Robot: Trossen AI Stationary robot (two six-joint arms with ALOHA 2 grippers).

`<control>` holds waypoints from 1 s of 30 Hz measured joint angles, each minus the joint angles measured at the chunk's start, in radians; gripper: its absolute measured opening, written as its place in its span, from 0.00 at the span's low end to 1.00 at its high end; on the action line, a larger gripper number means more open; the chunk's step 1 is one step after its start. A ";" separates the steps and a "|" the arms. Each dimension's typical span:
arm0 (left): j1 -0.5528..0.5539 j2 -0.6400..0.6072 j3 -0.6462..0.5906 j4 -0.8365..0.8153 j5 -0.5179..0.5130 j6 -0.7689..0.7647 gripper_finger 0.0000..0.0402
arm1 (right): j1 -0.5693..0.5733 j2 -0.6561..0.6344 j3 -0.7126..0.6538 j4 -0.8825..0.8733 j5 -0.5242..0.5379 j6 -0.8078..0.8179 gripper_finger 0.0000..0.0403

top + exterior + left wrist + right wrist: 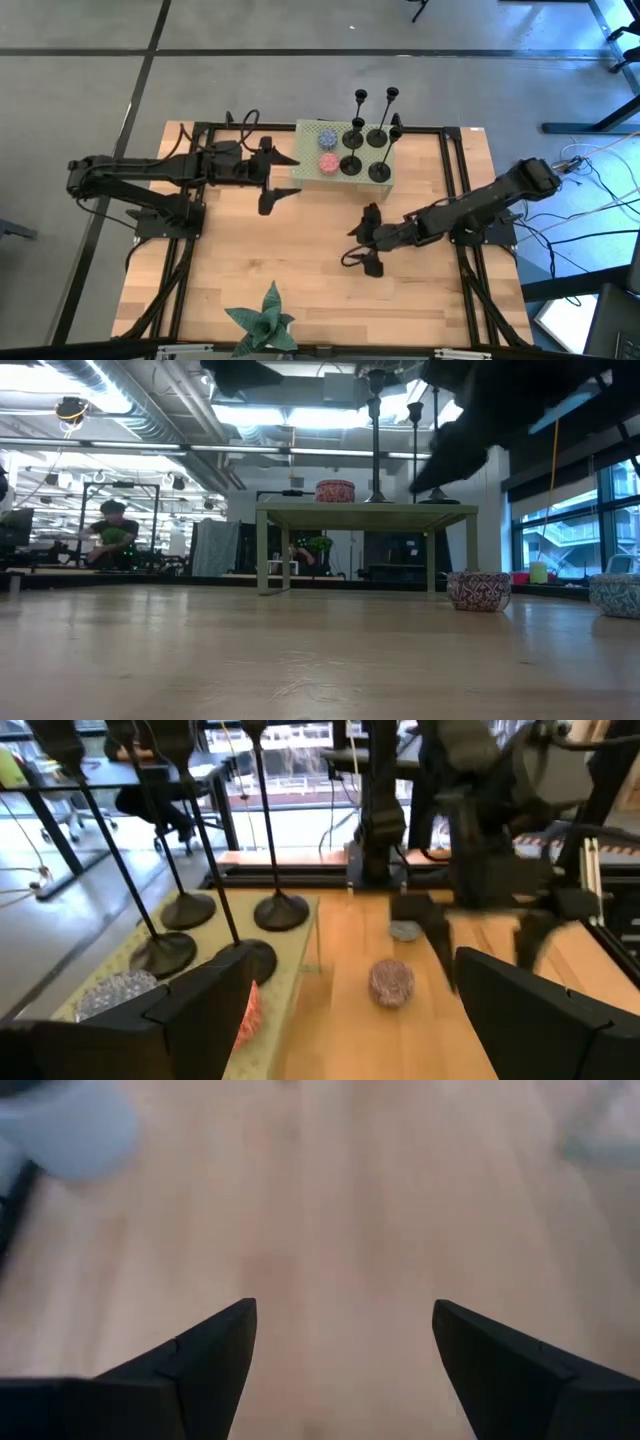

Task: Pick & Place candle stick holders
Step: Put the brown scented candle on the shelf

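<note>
Several black candle stick holders (352, 138) stand on their round disc bases on a small pale green stand (308, 170) at the table's far middle. Their thin stems also show in the left wrist view (268, 840) and the low view (375, 440). My left gripper (278, 183) is open and empty, just left of the stand; in its own view (350, 1010) the discs lie ahead of it. My right gripper (364, 248) is open and empty over bare wood (345, 1350), near of the stand.
A pink ball (328, 162) and a pale patterned ball (327, 139) lie on the stand's left part. Two small patterned round things (392, 982) (404, 930) sit on the wood. A green star-shaped plant (264, 320) sits at the near edge. People sit in the room behind (112, 530).
</note>
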 joint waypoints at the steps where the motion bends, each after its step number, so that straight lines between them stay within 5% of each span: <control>1: -0.001 0.002 0.000 -0.001 0.000 0.000 0.85 | -0.003 -0.011 0.026 -0.094 0.012 0.027 0.76; 5: -0.006 0.004 0.000 -0.026 -0.001 0.000 0.85 | -0.006 -0.033 0.106 -0.422 0.125 0.178 0.76; 9: -0.005 0.005 0.000 -0.058 -0.002 -0.002 0.85 | -0.006 -0.032 0.059 -0.528 0.178 0.307 0.76; 19: -0.005 0.005 0.000 -0.071 -0.001 -0.054 0.85 | -0.116 -0.028 -0.147 -0.254 0.107 0.333 0.76; 30: -0.005 0.005 0.000 -0.083 -0.001 -0.074 0.85 | -0.149 -0.030 -0.190 -0.194 0.083 0.359 0.76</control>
